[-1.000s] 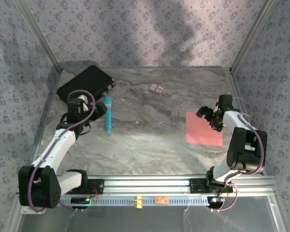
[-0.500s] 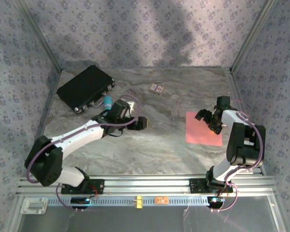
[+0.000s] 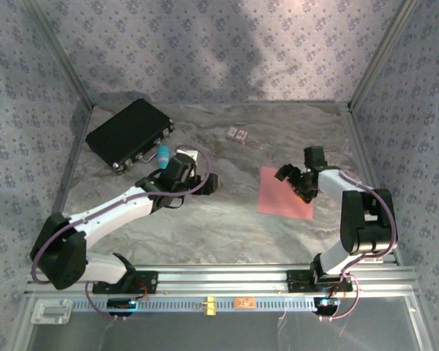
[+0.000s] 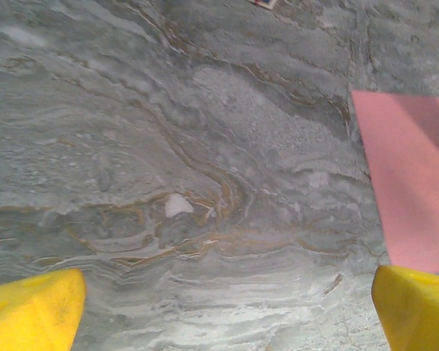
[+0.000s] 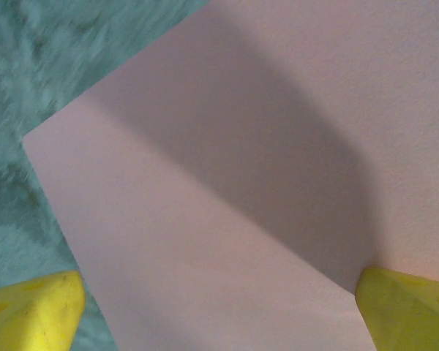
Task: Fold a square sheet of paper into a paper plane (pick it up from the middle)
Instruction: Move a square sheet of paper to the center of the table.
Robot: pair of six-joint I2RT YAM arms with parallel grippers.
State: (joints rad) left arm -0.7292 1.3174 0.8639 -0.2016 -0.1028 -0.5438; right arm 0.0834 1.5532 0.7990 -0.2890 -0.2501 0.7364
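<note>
The square sheet of paper is salmon pink and lies flat and uncreased on the marble table, right of centre. My right gripper is down over the sheet's far right part, jaws open. In the right wrist view the sheet spreads under and between the yellow fingertips of this gripper. My left gripper hovers open over bare table left of the sheet. From the left wrist, the sheet lies ahead to the right of the open gripper, which holds nothing.
A black case lies at the far left. A teal marker shows partly behind the left arm. A tiny patterned card lies near the back, also at the top edge of the left wrist view. Patterned walls enclose the table.
The left arm swung from beside the black case and marker toward the table's middle. The right gripper moved left, and the pink sheet slid left with it.
</note>
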